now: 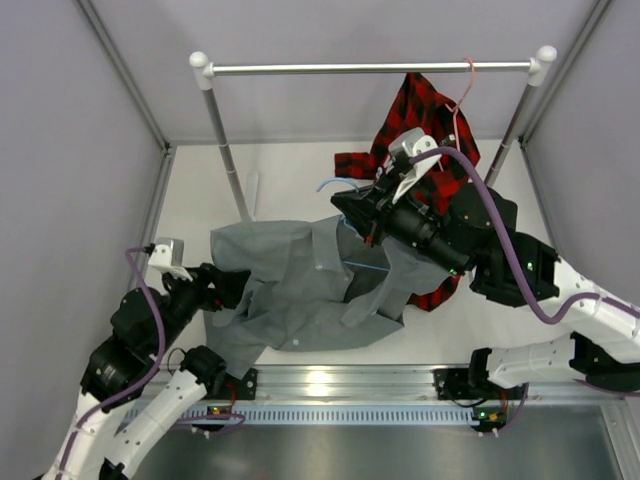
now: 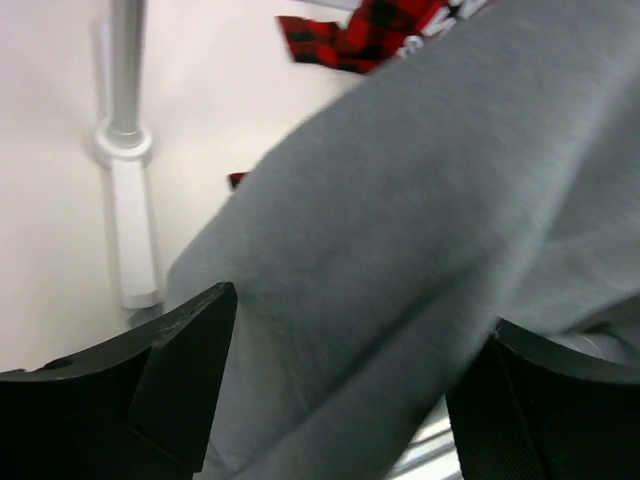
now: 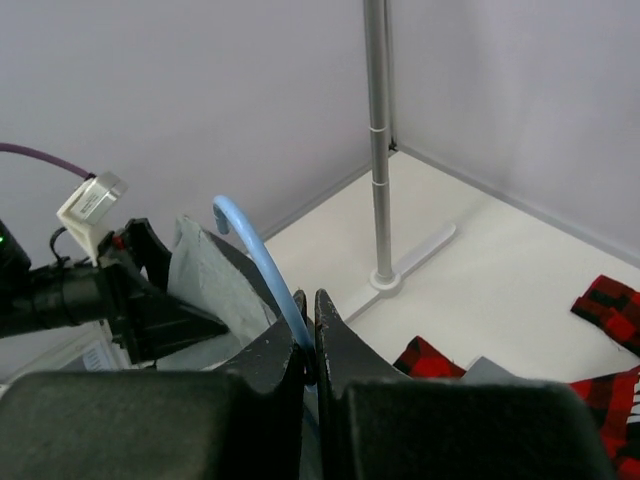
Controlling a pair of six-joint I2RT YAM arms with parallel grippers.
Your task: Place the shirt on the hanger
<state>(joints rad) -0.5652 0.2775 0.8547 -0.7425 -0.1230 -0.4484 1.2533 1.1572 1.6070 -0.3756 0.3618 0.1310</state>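
The grey shirt (image 1: 300,285) hangs above the table, collar towards the right arm. The light-blue hanger's hook (image 1: 335,184) sticks out above the collar, and one wire (image 1: 366,266) crosses the shirt front. My right gripper (image 1: 352,208) is shut on the hanger (image 3: 262,262) just below the hook. My left gripper (image 1: 235,287) is at the shirt's left edge. In the left wrist view its jaws stand wide apart with grey fabric (image 2: 400,230) filling the gap between them. The rest of the hanger frame is hidden by fabric.
A red-and-black plaid shirt (image 1: 425,120) hangs on a pink hanger from the metal rail (image 1: 370,68) at the back right, its lower part trailing on the table. The rack's left pole (image 1: 228,155) and foot (image 3: 410,262) stand behind the grey shirt. Walls enclose three sides.
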